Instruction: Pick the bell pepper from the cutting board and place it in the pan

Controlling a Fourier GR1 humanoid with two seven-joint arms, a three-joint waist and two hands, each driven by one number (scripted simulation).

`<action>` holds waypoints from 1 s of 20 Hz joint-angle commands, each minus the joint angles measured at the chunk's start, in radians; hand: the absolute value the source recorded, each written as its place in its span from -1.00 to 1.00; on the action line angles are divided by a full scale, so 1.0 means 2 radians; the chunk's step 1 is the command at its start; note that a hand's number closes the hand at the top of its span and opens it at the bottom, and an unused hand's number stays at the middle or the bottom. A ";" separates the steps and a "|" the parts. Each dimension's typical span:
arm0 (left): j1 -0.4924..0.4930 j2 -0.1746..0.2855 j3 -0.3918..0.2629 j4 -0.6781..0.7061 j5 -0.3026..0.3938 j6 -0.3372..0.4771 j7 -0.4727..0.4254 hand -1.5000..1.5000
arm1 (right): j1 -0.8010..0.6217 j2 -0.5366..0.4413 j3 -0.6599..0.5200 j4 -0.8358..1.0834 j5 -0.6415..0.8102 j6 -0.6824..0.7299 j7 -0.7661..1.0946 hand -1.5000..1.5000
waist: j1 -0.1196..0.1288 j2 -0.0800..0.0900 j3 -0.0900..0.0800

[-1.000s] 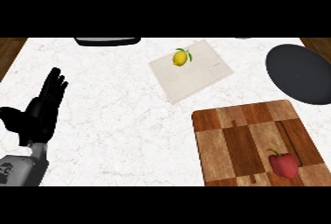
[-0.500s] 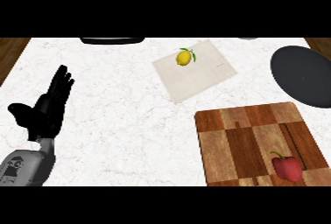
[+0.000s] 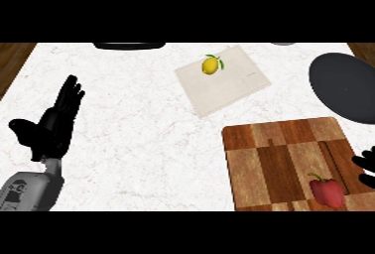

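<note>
Pepper first: in the head view, the small red bell pepper (image 3: 327,192) lies near the lower right corner of the striped wooden cutting board (image 3: 278,163). The black right hand (image 3: 366,166) peeks in beside it, likely to grab it; I cannot tell its shape. The round dark pan (image 3: 344,92) waits above. The black left hand (image 3: 55,124) rests at left, spread flat, holding nothing.

White, grey-veined surface (image 3: 147,149). Directly on it: wooden cutting board (image 3: 278,154) at lower right, reaching the near edge; pale square cloth (image 3: 227,92), set askew, toward the far middle; dark round pan (image 3: 344,84) at the right edge; black item (image 3: 130,45) cut off at the far edge.
</note>
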 commanded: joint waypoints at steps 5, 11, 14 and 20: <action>-0.011 -0.006 0.026 0.019 -0.005 -0.027 -0.007 0.00 | -0.015 0.079 0.023 0.015 0.085 0.025 0.024 -1.00 | 0.003 0.001 0.000; -0.024 -0.022 0.026 0.035 -0.018 -0.029 -0.014 0.00 | -0.044 0.104 0.081 0.049 0.180 0.019 0.041 -1.00 | 0.006 0.002 0.000; -0.010 -0.027 0.021 -0.007 -0.028 -0.023 0.022 0.00 | -0.062 0.108 0.082 0.076 0.197 0.044 0.020 -1.00 | 0.006 0.002 0.000; -0.006 -0.031 0.037 -0.002 -0.033 -0.036 0.020 0.00 | -0.082 0.120 0.103 0.121 0.254 0.050 -0.034 -1.00 | 0.005 0.001 0.000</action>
